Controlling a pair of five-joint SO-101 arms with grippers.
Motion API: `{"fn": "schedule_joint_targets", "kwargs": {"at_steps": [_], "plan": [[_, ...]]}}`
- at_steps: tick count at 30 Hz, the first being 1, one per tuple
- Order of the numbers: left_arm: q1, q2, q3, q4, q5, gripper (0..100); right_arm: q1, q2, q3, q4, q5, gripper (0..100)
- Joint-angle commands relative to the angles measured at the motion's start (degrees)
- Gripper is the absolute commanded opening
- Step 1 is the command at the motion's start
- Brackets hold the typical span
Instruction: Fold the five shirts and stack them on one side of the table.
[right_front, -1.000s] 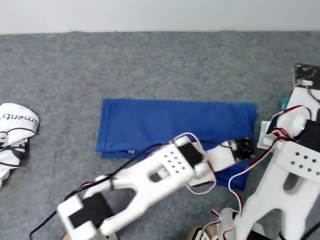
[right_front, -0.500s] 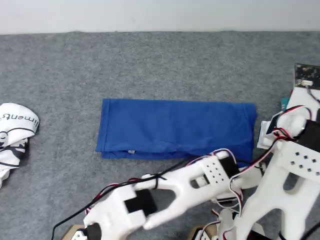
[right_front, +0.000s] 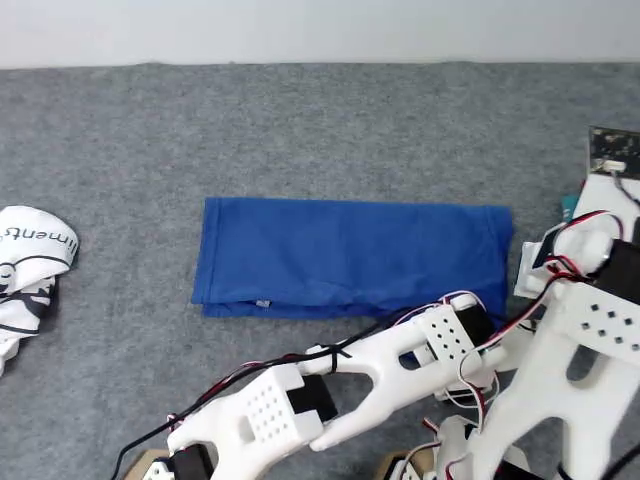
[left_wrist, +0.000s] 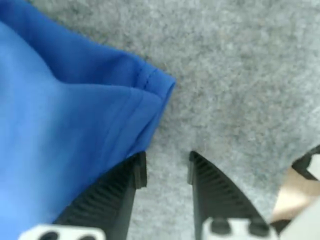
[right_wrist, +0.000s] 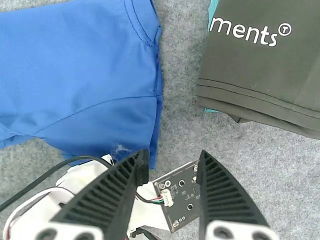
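A blue shirt (right_front: 350, 255) lies folded into a long rectangle in the middle of the grey table. My left arm (right_front: 440, 340) reaches across from the near side to the shirt's near right corner. In the left wrist view my left gripper (left_wrist: 165, 167) is open over bare carpet, one finger (left_wrist: 131, 175) against the edge of the blue shirt (left_wrist: 70, 105). My right gripper (right_wrist: 171, 162) hangs open above the blue shirt's (right_wrist: 75, 65) right edge, beside a folded dark shirt (right_wrist: 265, 65). A crumpled white shirt (right_front: 30, 265) lies at the far left.
The right arm (right_front: 580, 330) stands at the table's right side. A teal layer (right_wrist: 212, 107) peeks out under the dark shirt. The left arm's circuit board (right_wrist: 180, 195) shows beneath my right gripper. Grey carpet stretches behind the blue shirt up to the white wall (right_front: 320, 30).
The left arm's wrist has drawn back off the blue shirt toward the near edge, and its elbow has swung right. The right arm and the shirts have not moved.
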Motion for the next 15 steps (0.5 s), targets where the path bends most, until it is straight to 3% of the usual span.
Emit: {"fn": "schedule_joint_targets", "kwargs": {"at_steps": [1,6,15], "plan": [[0.0,0.0,-2.3,1.1,0.5,9,0.2,-1.6,-0.4,2.1,-0.1,16.5],[0.2,-0.2,-2.3,1.3,0.5,3,0.2,-1.6,-0.4,2.1,-0.4,16.5],[0.2,-0.4,-2.5,1.3,0.5,2,0.4,-1.6,-0.5,2.1,-0.1,16.5]]}}
